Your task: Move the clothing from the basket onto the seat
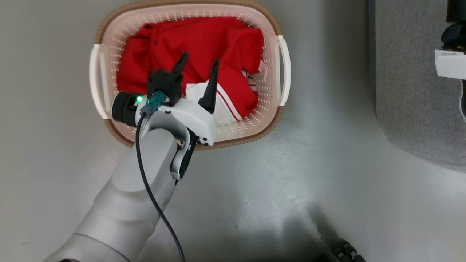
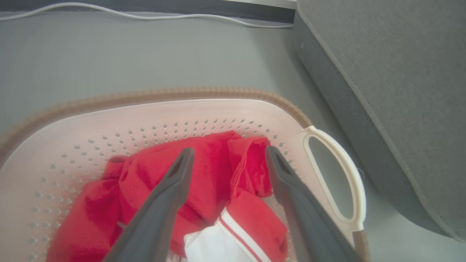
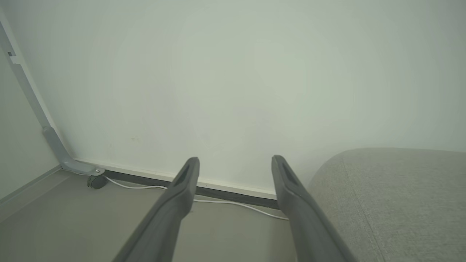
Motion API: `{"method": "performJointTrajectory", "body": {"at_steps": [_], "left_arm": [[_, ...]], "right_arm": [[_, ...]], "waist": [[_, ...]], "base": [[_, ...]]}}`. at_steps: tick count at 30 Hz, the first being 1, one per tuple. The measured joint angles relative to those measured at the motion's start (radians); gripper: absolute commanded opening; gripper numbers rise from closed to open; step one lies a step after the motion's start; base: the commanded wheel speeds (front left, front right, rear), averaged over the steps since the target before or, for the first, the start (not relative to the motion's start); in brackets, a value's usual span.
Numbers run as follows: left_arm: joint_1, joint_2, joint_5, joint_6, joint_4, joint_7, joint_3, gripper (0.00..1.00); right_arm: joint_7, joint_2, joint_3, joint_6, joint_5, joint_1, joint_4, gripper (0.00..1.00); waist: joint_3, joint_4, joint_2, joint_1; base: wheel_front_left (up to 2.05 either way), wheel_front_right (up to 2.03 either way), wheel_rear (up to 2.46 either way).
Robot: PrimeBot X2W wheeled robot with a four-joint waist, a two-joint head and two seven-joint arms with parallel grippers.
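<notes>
Soft red clothing (image 1: 204, 47), perforated plastic basket (image 1: 271, 91), woven seat (image 1: 411, 91)

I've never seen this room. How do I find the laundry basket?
Look at the grey floor beside the big grey sofa. The basket sits there, oval and cream-white, with small holes in its walls. Its brown rim, white side handles and the red clothing piled inside set it apart.

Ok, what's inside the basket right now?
Red clothing with white panels and stripes, heaped in the basket. The open left gripper hangs over it. The heap covers the basket's floor, and the number of garments cannot be told.
</notes>
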Motion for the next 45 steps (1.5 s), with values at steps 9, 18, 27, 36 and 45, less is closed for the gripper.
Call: {"method": "performJointTrajectory", "body": {"at_steps": [9, 18, 27, 36, 45], "left_arm": [[-0.133, 0.001, -0.014, -0.025, 0.14, 0.0, -0.033, 1.0], [-0.253, 0.003, -0.011, -0.015, 0.27, 0.0, -0.008, 1.0], [-0.308, 0.004, -0.005, 0.027, 0.43, 0.0, -0.043, 1.0], [-0.36, 0.004, -0.027, 0.056, 0.513, 0.065, -0.124, 0.0], [-0.352, 0.004, -0.054, 0.049, 0.529, 0.082, -0.185, 0.0]], "right_arm": [[0.0, 0.04, 0.004, 0.0, 0.012, -0.068, -0.074, 1.0], [0.0, 0.086, 0.019, 0.0, 0.017, -0.116, -0.128, 1.0], [0.0, 0.099, 0.02, 0.0, 0.025, -0.115, -0.139, 1.0], [0.0, 0.105, 0.018, 0.0, 0.026, -0.111, -0.14, 1.0], [0.0, 0.118, 0.009, 0.0, 0.044, -0.109, -0.124, 1.0]], "waist": [[0.114, -0.063, 0.0, 0.0], [0.215, -0.135, 0.0, 0.0], [0.226, -0.166, 0.0, 0.0], [0.221, -0.18, 0.0, 0.0], [0.191, -0.194, 0.0, 0.0]], "base": [[0.0, 0.0, 0.0], [0.0, 0.0, 0.0], [0.0, 0.0, 0.0], [0.0, 0.0, 0.0], [0.0, 0.0, 0.0]]}}
